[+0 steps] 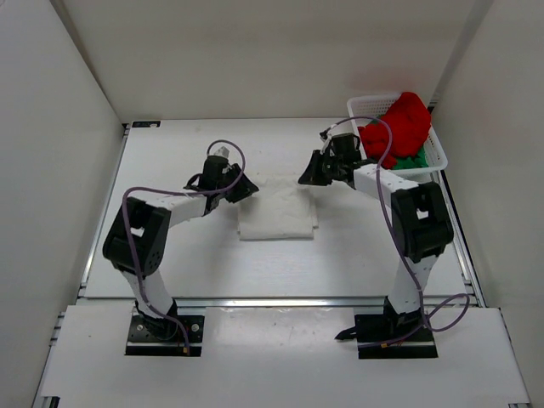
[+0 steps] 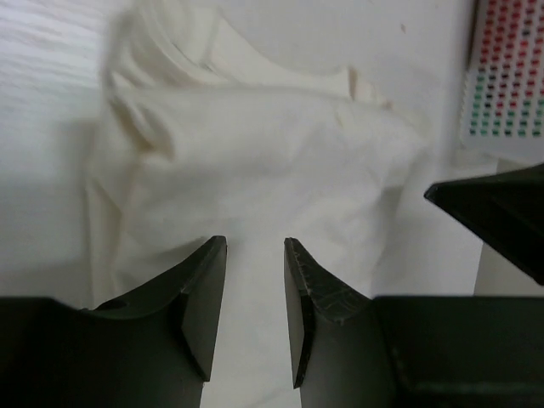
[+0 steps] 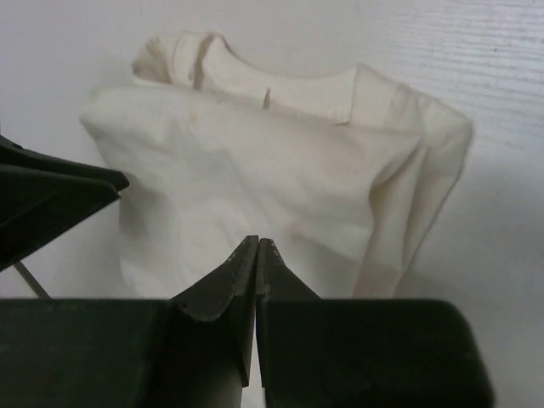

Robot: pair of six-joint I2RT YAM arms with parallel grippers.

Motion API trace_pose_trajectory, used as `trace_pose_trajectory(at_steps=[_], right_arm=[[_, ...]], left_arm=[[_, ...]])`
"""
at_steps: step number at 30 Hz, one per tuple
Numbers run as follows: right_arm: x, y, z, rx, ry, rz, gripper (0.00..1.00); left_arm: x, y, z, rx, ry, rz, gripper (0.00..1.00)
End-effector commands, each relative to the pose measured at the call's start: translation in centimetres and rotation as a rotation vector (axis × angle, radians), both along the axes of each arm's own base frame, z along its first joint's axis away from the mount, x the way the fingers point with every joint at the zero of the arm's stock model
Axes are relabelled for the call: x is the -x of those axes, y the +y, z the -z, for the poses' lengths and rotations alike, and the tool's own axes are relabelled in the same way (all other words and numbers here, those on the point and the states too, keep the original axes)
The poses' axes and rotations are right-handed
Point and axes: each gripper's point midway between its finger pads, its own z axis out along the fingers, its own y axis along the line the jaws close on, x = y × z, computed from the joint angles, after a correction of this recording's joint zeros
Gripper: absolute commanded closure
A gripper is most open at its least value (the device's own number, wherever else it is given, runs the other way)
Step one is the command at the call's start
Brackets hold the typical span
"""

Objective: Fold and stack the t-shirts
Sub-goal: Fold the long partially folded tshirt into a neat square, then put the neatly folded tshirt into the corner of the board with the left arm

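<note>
1. The right claw [image 1: 308,175] was shut, its tips pressed together in its wrist view [image 3: 257,246]. Whether a thin fold of cloth was pinched between them could not be told.
2. The left claw [image 1: 247,189] stood apart with nothing between the jaws; in its wrist view [image 2: 255,246] the gap showed only cloth beyond.
3. The white shirt [image 1: 276,212] lay between the two claws, in the middle of the surface [image 1: 357,255], folded to a rough rectangle.
4. Its long axis ran roughly left to right, so each claw met one short side near the far corners: the shirt lay to the right of the left claw and to the left of the right claw.
5. Both arms were about equally near, each touching or just beside its edge.
6. In the right wrist view the collar sat at the edge farthest from that claw.
7. A further fold would probably need both claws to grip their own corners, and the left one had not closed.
8. Farther out, the red shirt [image 1: 399,123] and green shirt [image 1: 412,160] sat bunched in the basket [image 1: 365,104] at the far right corner, much nearer the right arm.
</note>
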Motion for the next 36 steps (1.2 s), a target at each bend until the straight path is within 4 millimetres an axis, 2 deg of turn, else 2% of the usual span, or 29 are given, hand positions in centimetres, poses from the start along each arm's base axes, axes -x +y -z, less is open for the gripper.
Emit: trace_pose_trajectory(at_steps=[1,2,3,5,7,11,13,14,15,16,18,19,20,21,22,23,25,26,27,28,32,33,34,36], right_arm=[[-2.7,-0.2,1.4,-0.026,0.01,-0.006,1.0],[-3.4,0.2,2.6,-0.028,0.036,-0.011,1.0],[-3.6,-0.4,3.2,-0.019,0.067,0.004,1.0],[-4.9,-0.6,5.1,-0.004,0.101,0.006,1.0],[-5.1,-0.6,6.0,-0.002,0.113,0.008,1.0],[-5.6,-0.1,6.1,0.003,0.119,-0.006,1.0],[-5.8,0.4,5.0,0.006,0.097,-0.027,1.0],[-5.9,0.5,4.1,0.012,0.082,-0.035,1.0],[-6.1,0.7,2.5,0.007,0.052,-0.04,1.0],[-6.1,0.9,1.8,0.01,0.039,-0.045,0.96],[-6.0,1.1,-1.9,0.0,-0.035,-0.052,0.87],[-5.7,1.4,-2.8,0.002,-0.056,-0.055,0.76],[-5.0,1.3,-4.8,0.0,-0.094,-0.052,0.67],[-4.0,1.1,-5.9,0.003,-0.119,-0.043,0.63],[-3.2,0.7,-7.3,-0.001,-0.156,-0.027,0.54],[-2.6,0.6,-7.5,-0.005,-0.163,-0.02,0.46],[0.4,-0.1,-7.7,-0.033,-0.18,0.014,0.41],[1.2,-0.2,-7.2,-0.048,-0.17,0.018,0.39],[2.4,-0.6,-7.8,-0.08,-0.203,0.02,0.37],[3.6,-0.7,-7.3,-0.094,-0.203,0.013,0.36],[6.4,-0.9,-6.5,-0.104,-0.185,-0.019,0.35],[7.1,-0.9,-6.5,-0.106,-0.191,-0.029,0.35],[7.8,-0.8,-6.4,-0.106,-0.193,-0.034,0.36],[8.4,-0.9,-6.4,-0.113,-0.202,-0.037,0.35]], left_arm=[[-3.2,2.2,1.3,-0.033,0.019,-0.077,0.56],[-4.0,2.7,1.1,-0.029,0.019,-0.087,0.57],[-4.4,2.9,1.9,-0.006,0.041,-0.099,0.57],[-5.4,3.3,1.7,0.008,0.029,-0.123,0.56],[-6.0,4.1,2.1,0.011,0.04,-0.148,0.54],[-7.3,5.2,2.4,0.086,0.055,-0.169,0.52],[-7.3,5.7,3.1,0.079,0.089,-0.16,0.51],[-7.4,5.5,2.8,0.083,0.079,-0.144,0.5],[-7.0,5.6,2.3,0.086,0.072,-0.147,0.49],[-6.9,5.8,2.0,0.08,0.055,-0.147,0.47],[-6.3,6.8,0.8,0.035,0.018,-0.17,0.44],[-6.1,7.1,0.6,-0.005,0.006,-0.172,0.41],[-5.5,7.3,0.2,-0.034,-0.01,-0.164,0.38],[-4.8,7.7,0.1,-0.059,-0.014,-0.175,0.37],[-3.9,7.8,0.6,-0.088,-0.004,-0.16,0.35],[-3.3,7.6,0.8,-0.109,-0.002,-0.141,0.31],[-1.3,5.9,2.0,-0.148,0.026,-0.06,0.29],[-0.2,5.8,3.1,-0.185,0.054,-0.019,0.28],[0.6,4.7,3.7,-0.204,0.068,0.023,0.29],[1.7,3.9,4.8,-0.236,0.099,0.075,0.28],[3.7,3.1,7.6,-0.273,0.175,0.145,0.3],[3.6,2.5,7.9,-0.257,0.177,0.159,0.32],[3.8,2.2,8.6,-0.24,0.195,0.167,0.38],[3.2,0.8,8.2,-0.179,0.173,0.179,0.61]])
